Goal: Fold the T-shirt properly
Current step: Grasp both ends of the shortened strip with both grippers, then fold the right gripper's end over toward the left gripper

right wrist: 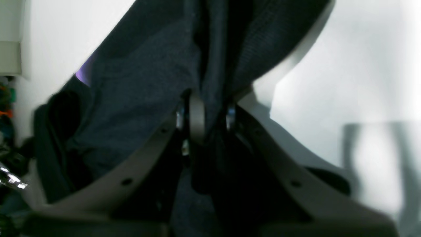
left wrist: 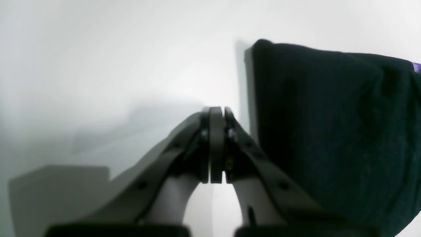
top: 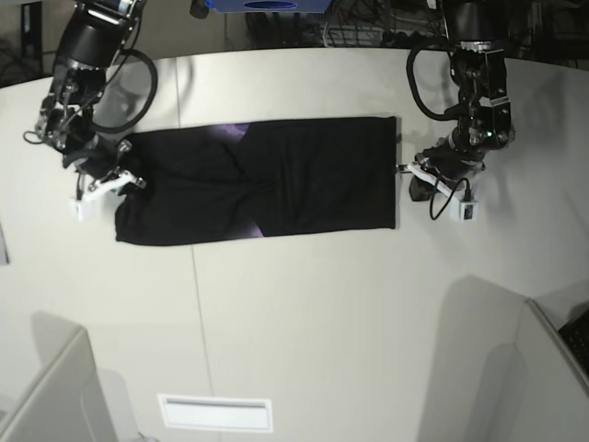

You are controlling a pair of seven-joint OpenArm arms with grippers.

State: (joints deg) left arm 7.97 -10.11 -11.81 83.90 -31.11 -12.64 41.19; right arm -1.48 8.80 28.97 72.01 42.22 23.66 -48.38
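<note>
Left wrist view: the left gripper (left wrist: 216, 113) has its jaws pressed together on nothing, above the white table (left wrist: 98, 65); the black T-shirt (left wrist: 332, 131) lies at 3 o'clock of it, just beside the tips.

Right wrist view: the right gripper (right wrist: 210, 108) pinches a bunched fold of the T-shirt (right wrist: 141, 85) between its nearly closed jaws.

Base view: the T-shirt (top: 304, 175) lies as a long flat band across the table (top: 322, 322), right gripper (top: 124, 177) at its 9 o'clock end, left gripper (top: 405, 168) at its 3 o'clock edge.
</note>
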